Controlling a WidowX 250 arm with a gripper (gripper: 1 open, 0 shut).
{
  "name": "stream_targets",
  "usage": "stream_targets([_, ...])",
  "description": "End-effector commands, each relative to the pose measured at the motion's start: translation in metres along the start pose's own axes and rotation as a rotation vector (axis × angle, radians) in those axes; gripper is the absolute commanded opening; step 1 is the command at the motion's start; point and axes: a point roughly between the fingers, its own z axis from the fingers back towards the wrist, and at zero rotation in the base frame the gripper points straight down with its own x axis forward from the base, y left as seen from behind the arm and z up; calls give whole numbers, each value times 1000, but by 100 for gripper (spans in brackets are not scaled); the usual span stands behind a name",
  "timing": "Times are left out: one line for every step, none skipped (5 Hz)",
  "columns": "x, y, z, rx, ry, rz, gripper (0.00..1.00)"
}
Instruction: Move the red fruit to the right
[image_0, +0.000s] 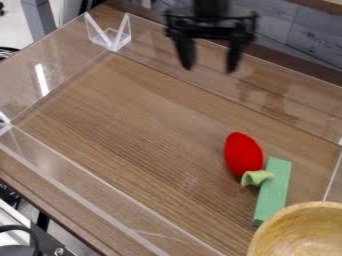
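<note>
The gripper (210, 52) is hanging spread and empty. The fruit (242, 153) is lying well below-right of it, touching the block (273, 190). Placement appears not to have begun.

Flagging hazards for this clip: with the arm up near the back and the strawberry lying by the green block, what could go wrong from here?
1. The red fruit has its leafy cap touching the green block; a grasp there may shift the block.
2. The wooden bowl and the clear wall crowd the right side, leaving little placing room.
3. The open tool is far away.
</note>
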Motion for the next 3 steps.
stream_targets([0,28,21,14,-84,-11,100])
stream_targets([-1,58,22,37,-100,-4,100])
stream_targets([-6,73,16,60,-119,57,100])
